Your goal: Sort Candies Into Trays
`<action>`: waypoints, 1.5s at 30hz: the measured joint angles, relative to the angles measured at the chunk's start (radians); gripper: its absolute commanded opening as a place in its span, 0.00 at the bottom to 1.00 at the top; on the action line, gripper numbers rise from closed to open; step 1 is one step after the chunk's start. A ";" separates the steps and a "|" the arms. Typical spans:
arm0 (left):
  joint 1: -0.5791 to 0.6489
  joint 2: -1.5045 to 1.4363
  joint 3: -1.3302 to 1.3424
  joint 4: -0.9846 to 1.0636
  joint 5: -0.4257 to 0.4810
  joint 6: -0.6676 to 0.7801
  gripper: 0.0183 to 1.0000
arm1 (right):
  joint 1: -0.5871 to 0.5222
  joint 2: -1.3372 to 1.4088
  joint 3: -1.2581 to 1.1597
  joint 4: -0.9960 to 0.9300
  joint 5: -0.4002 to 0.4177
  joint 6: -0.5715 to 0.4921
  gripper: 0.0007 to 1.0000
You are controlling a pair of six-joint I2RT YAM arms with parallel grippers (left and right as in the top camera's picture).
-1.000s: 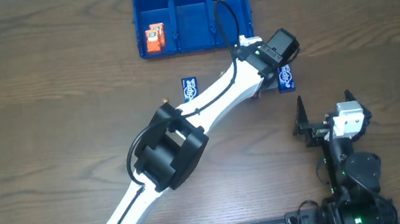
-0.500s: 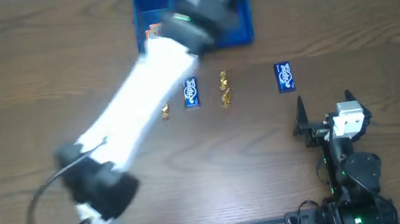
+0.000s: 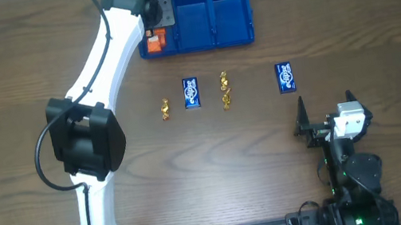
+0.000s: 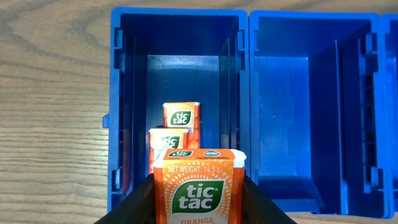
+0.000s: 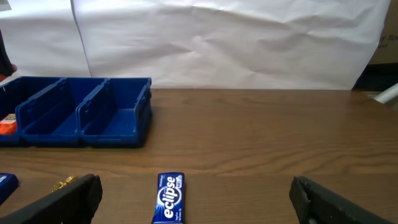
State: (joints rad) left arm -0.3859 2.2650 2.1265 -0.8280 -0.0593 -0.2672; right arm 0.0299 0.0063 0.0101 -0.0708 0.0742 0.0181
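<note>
Top view: the left gripper [image 3: 154, 11] hangs over the left end bay of the blue tray [image 3: 214, 44], a moulded plastic bin with three stiff-walled bays. On the grained wooden table [image 3: 379, 19] lie two blue gum packs [image 3: 191, 92] (flat, glossy sleeves) and three gold-wrapped candies [image 3: 224, 82], small and crinkly. The right gripper [image 3: 326, 113] sits near its base, fingers spread and holding nothing.

Left wrist view: the left gripper [image 4: 199, 202] pinches an orange mint box [image 4: 199, 180] across its narrow sides, above the tray [image 4: 244, 93] bay where two stored mint boxes [image 4: 181, 117] lie. The box looks like hard, smooth plastic — light and rigid, but likely to slip or twist. A modest squeeze on the flat sides, clear of the lid, should suit it.

Right wrist view: the right gripper [image 5: 193, 190] frames one gum pack [image 5: 169, 198], with the tray [image 5: 115, 127] well beyond it. The pack probably dents if crushed — its long edges look the safest hold.
</note>
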 measured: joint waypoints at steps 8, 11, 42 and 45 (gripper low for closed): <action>0.038 0.002 0.000 -0.021 0.005 0.044 0.38 | 0.000 0.000 0.000 0.000 0.000 0.000 1.00; 0.038 0.002 0.000 -0.021 0.006 0.055 0.63 | 0.000 0.000 0.000 0.000 0.000 0.000 1.00; 0.266 -2.026 -1.762 0.790 0.059 0.190 0.85 | 0.000 0.000 0.000 0.000 0.000 0.000 1.00; 0.336 -2.207 -1.955 0.801 0.104 0.190 0.88 | 0.000 0.000 0.000 0.000 0.000 0.000 1.00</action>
State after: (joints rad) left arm -0.0502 0.0578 0.1719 -0.0265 0.0448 -0.0769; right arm 0.0303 0.0063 0.0101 -0.0708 0.0746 0.0181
